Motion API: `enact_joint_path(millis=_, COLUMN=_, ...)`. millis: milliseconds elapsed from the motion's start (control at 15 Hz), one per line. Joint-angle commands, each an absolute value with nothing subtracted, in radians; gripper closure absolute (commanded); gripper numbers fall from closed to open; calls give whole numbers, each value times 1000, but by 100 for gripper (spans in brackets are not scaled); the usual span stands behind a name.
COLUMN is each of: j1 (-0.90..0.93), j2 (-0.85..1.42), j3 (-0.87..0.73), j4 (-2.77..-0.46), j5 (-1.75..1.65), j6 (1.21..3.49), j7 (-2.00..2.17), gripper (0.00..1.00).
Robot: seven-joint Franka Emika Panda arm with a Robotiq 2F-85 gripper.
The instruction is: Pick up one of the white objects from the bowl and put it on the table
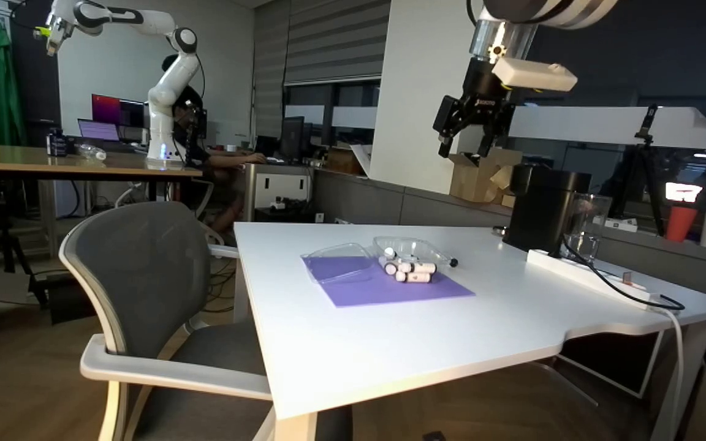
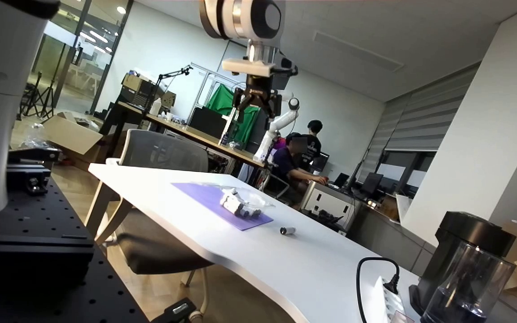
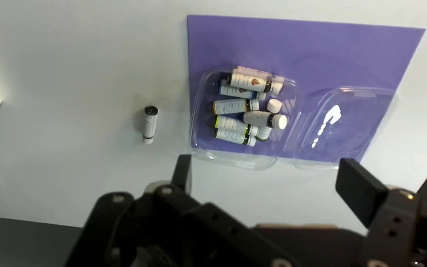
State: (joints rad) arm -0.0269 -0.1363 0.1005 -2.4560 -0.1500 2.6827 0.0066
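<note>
White bottle (image 3: 149, 125): lay on its side on the counter (image 1: 414, 334), near the purple mat (image 3: 243, 40), outside the clear bowl (image 3: 243, 162). Pointed dark end (image 3: 151, 110) toward the top of the wrist view, white cap (image 3: 148, 141) toward the bottom, with long axis roughly parallel to the mat's nearest edge. Found labels (image 3: 232, 106) on the bottles (image 3: 231, 135) in the bowl, a red drop emblem (image 3: 255, 82) among them; could not read the print. Saw claw (image 1: 463, 153) above the counter with fingers (image 3: 361, 191) spread apart.

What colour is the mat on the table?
Purple; the mat shows best in the wrist view.
</note>
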Motion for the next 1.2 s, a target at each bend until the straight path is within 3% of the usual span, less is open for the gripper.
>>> enact_joint_path(millis=0, j1=-17, j2=114, j3=68, j4=-2208, j5=-237, j6=2581, j7=-118, gripper=0)
enact_joint_path(millis=400, j1=48, j2=371, j3=36, j4=-1850, j5=-430, j6=2309, j7=-236, gripper=0)
enact_joint_path(millis=467, j1=28, j2=291, j3=35, j4=-1989, j5=-392, j6=2414, j7=-198, gripper=0)
enact_joint_path(millis=667, j1=50, j2=361, j3=37, j4=-1883, j5=-407, j6=2339, j7=-227, gripper=0)
enact_joint_path(millis=1133, j1=50, j2=368, j3=33, j4=-1873, j5=-409, j6=2336, j7=-240, gripper=0)
